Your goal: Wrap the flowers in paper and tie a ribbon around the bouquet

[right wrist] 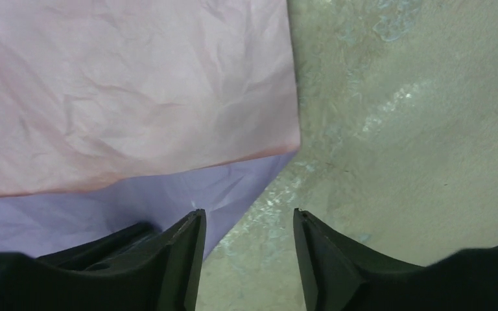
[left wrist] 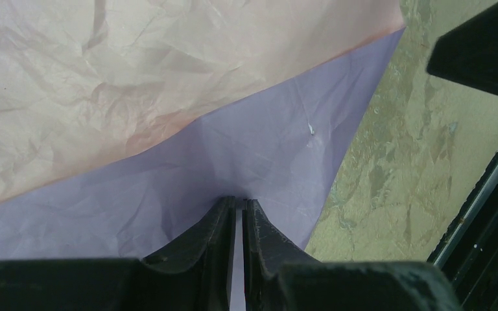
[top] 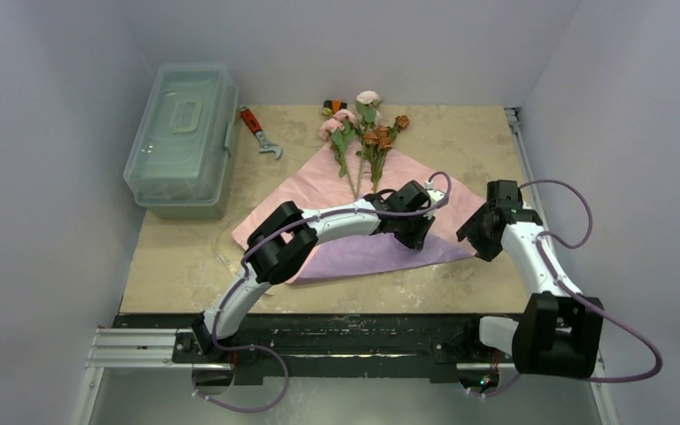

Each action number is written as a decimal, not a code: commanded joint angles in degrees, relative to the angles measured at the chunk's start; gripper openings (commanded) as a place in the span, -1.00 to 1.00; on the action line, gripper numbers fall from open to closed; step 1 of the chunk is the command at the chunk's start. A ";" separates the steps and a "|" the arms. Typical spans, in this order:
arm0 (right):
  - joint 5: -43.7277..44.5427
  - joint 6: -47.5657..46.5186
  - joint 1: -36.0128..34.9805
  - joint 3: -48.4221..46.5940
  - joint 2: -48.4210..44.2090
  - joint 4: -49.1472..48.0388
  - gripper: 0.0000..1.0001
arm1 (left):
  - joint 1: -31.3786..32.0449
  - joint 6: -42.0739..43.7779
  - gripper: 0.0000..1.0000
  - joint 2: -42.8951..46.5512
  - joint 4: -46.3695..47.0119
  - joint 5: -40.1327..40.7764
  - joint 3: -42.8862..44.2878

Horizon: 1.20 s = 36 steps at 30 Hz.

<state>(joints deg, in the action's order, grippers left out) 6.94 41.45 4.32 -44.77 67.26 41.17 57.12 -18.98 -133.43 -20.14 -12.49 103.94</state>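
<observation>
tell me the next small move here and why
Probably keep the left gripper still on its lilac fold of the paper and move the right gripper to grasp the paper's right edge. Its fingers look pinched shut on that fold. The flowers lie uncovered on the pink face. The right gripper stands open at the paper's corner, holding nothing, so it is free to take that edge.
</observation>
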 commanded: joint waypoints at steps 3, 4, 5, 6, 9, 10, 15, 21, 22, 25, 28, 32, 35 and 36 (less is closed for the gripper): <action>3.40 0.40 2.74 -0.76 7.36 -2.64 0.41 | 0.18 -0.87 -0.73 0.25 0.67 -0.93 -2.04; 3.70 -0.42 3.10 -1.09 8.49 -3.74 0.42 | 0.18 -0.88 -0.73 0.29 0.71 -0.95 -2.16; 4.62 -1.58 3.49 -1.37 9.89 -4.82 0.43 | 0.18 -0.96 -0.73 0.33 0.74 -0.98 -2.17; 5.71 -3.00 4.01 -1.61 11.29 -5.82 0.43 | 0.18 -1.03 -0.73 0.37 0.72 -0.98 -2.27; 6.37 -7.06 6.19 -2.97 16.30 -8.12 0.43 | 0.18 -1.07 -0.73 0.53 0.63 -0.96 -2.56; 6.19 -8.07 6.75 -3.52 17.22 -8.80 0.43 | 0.18 -1.07 -0.73 0.66 0.63 -0.84 -2.67; 1.68 -11.59 8.27 -2.33 18.44 -16.82 0.45 | 0.14 -1.14 -0.73 1.01 0.30 -0.78 -3.29; -0.78 -12.58 8.43 -1.43 21.89 -21.29 0.35 | 0.09 -0.91 -0.73 1.28 0.07 -0.69 -3.56; -0.83 -12.95 8.43 -1.49 21.67 -21.67 0.34 | 0.09 -0.83 -0.73 1.32 -0.06 -0.69 -3.51; 0.00 -14.13 8.43 -2.25 21.80 -21.84 0.34 | 0.09 -0.62 -0.73 1.34 -0.15 -0.60 -3.46; 2.24 -16.69 8.43 -5.07 24.46 -20.32 0.34 | 0.09 -0.50 -0.73 1.07 -0.20 -0.74 -3.38; 3.74 -17.83 8.43 -7.12 27.77 -17.41 0.19 | 0.04 -0.19 -0.73 0.82 -0.25 -0.78 -3.36; 2.65 -18.07 8.43 -5.26 28.46 -18.92 0.02 | -0.14 -0.10 -0.73 0.72 -0.33 -0.93 -3.35; 2.10 -18.03 8.41 -4.67 28.76 -19.35 -0.04 | -0.20 -0.09 -0.73 0.63 -0.34 -1.02 -3.41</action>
<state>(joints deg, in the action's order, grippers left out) 9.91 24.40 12.56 -51.86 93.32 22.81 57.10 -19.94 -133.16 -16.84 -13.26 102.24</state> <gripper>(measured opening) 0.522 0.135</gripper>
